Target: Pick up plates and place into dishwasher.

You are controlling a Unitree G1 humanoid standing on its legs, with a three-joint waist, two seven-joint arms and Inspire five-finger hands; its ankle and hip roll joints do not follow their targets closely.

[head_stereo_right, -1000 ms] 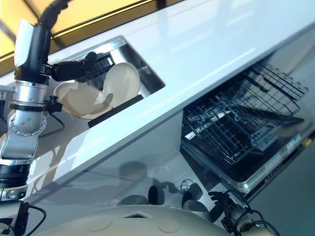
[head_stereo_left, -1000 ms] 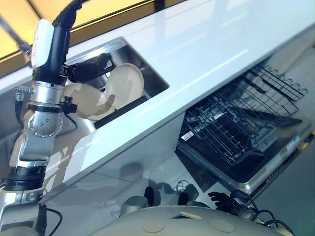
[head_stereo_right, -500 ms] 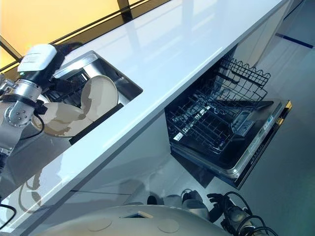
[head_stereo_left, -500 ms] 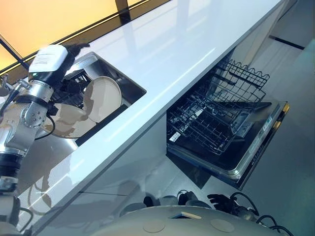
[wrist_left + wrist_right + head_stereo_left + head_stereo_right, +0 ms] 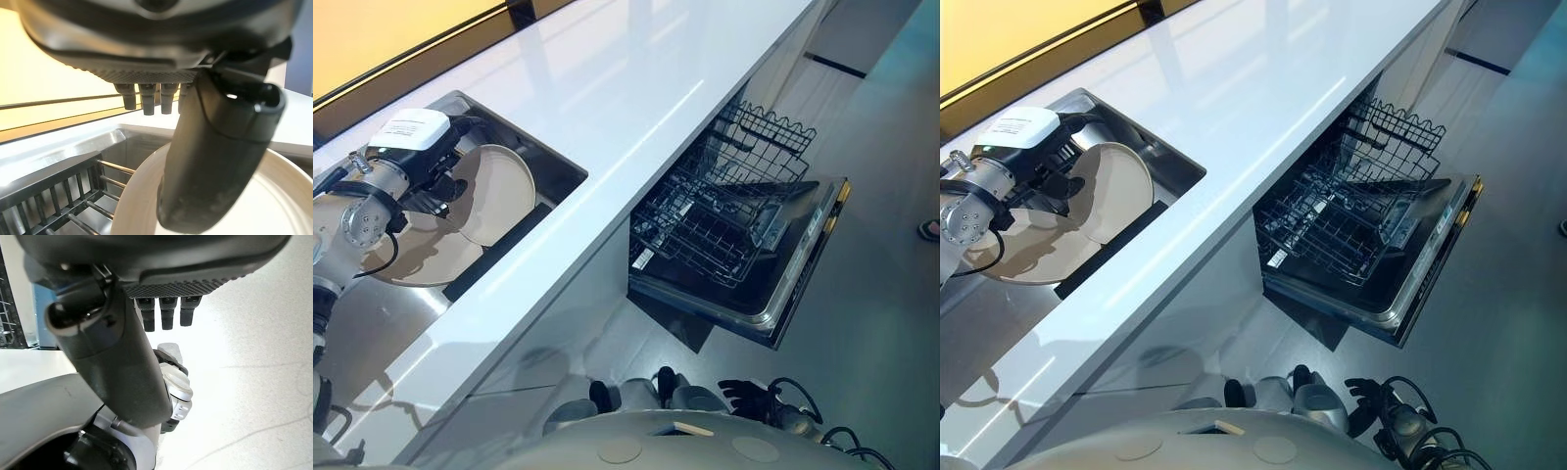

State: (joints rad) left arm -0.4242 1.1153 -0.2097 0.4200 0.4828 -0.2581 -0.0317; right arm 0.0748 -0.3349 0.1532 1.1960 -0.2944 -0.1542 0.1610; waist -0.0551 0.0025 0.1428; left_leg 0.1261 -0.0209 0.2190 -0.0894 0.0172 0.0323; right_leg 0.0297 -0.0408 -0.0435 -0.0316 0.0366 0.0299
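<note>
stainless steel forms the sink (image 5: 551, 164), the landmark here, sunk into the left part of a long white countertop (image 5: 636, 69). inside the sink a cream plate (image 5: 494, 193) stands tilted on its edge, leaning toward the sink's left side, and a second cream plate (image 5: 411, 257) lies lower and flatter just left of it, near the basin floor. the left hand (image 5: 448, 176) reaches into the sink from its left and sits against the tilted plate; in the left wrist view its thumb (image 5: 215, 161) lies across the plate's pale face (image 5: 288, 196) with the fingers (image 5: 146, 100) open above the rim, so it is not yet pinching that plate. a dark wire rack (image 5: 58, 196) stands in the sink beside the plate. right of the sink and below the countertop's edge, the dishwasher (image 5: 773, 294) stands open with its door dropped flat and its black wire rack (image 5: 720, 220) pulled out over it. the right hand (image 5: 744, 395) hangs low, well right of the sink and near the floor; in the right wrist view its fingers (image 5: 166, 313) point straight out, relaxed, holding nothing.
</note>
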